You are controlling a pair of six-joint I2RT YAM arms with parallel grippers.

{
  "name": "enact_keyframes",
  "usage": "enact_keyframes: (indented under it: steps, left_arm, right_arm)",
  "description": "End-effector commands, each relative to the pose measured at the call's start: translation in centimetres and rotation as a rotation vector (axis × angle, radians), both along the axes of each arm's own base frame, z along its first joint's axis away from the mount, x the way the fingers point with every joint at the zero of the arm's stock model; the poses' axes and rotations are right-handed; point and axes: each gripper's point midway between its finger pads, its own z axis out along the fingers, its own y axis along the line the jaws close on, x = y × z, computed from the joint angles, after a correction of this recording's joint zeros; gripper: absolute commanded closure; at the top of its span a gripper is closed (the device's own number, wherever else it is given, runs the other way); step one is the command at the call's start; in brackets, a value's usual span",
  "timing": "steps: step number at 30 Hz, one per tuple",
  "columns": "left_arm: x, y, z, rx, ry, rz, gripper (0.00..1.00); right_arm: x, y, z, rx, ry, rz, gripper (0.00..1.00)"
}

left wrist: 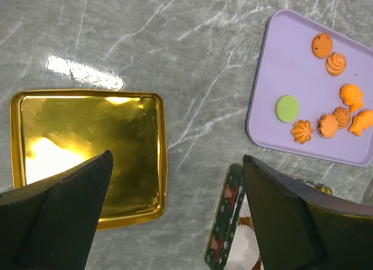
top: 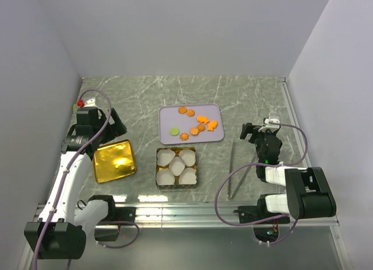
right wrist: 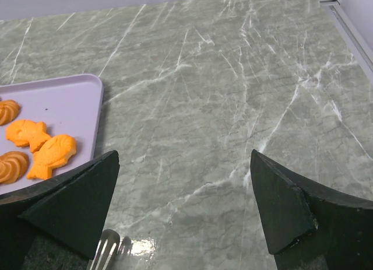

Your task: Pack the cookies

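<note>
Several small orange cookies (top: 201, 123) and one round green cookie (top: 173, 130) lie on a lilac tray (top: 166, 115) at mid-table. They also show in the left wrist view, orange (left wrist: 329, 125) and green (left wrist: 287, 108), and a few orange ones (right wrist: 52, 156) in the right wrist view. A square tin (top: 158, 168) with white paper cups (top: 176, 168) stands in front of the tray. My left gripper (top: 113, 129) (left wrist: 176, 159) is open and empty, above the table by the back edge of a gold lid (left wrist: 87, 147). My right gripper (top: 250, 132) (right wrist: 183, 156) is open and empty, right of the tray (right wrist: 64, 101).
The gold lid (top: 114, 160) lies left of the tin. Metal tongs (top: 233, 168) lie on the table right of the tin, their tip (right wrist: 105, 249) under my right gripper. A small red object (top: 80, 102) sits by the left wall. White walls enclose the table.
</note>
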Motion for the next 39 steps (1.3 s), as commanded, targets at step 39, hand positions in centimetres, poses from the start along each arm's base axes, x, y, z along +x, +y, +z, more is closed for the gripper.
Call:
enact_keyframes:
  steps: [39]
  left_arm:
    - [0.0, -1.5, 0.0, -0.039, -0.013, -0.047, 0.01]
  right_arm:
    - [-1.2, -1.6, 10.5, 0.289, 0.322, -0.350, 0.00]
